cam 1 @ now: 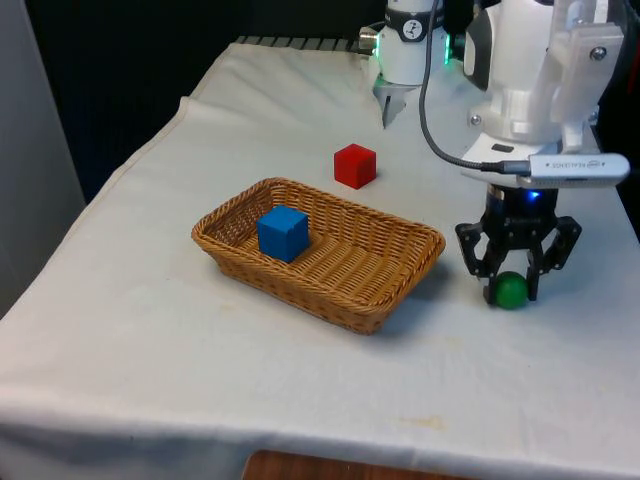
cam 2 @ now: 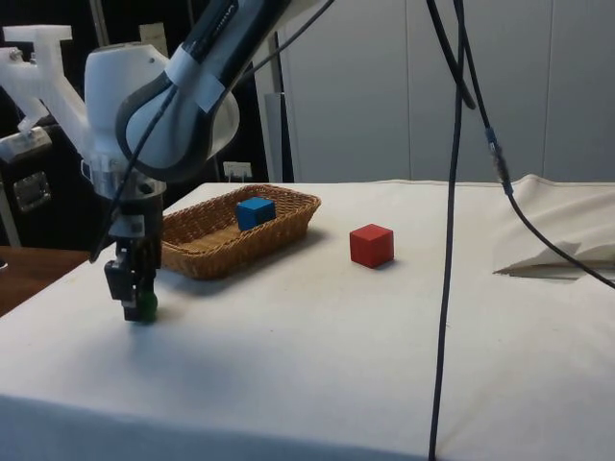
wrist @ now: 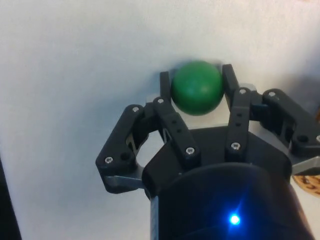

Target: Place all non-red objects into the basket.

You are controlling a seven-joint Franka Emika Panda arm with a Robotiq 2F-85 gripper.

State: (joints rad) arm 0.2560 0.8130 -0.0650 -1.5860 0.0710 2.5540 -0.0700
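A green ball [cam 1: 510, 290] [cam 2: 146, 305] [wrist: 196, 87] rests on the white cloth, at the front view's right of the basket. My gripper [cam 1: 510, 293] [cam 2: 139, 307] [wrist: 196, 80] stands straight down over it, shut on the ball with a finger pressed against each side. The woven basket [cam 1: 330, 310] [cam 2: 211, 254] holds a blue cube [cam 1: 282, 233] [cam 2: 255, 211] near its left end in the front view. A red cube [cam 1: 354, 165] [cam 2: 371, 245] sits on the cloth beyond the basket, towards the robot's base.
A black cable [cam 2: 447, 240] hangs down in front of the side camera. The cloth bunches into a fold [cam 2: 553, 240] at the side view's right. The table's near edge [cam 1: 320, 450] lies a short way in front of the basket.
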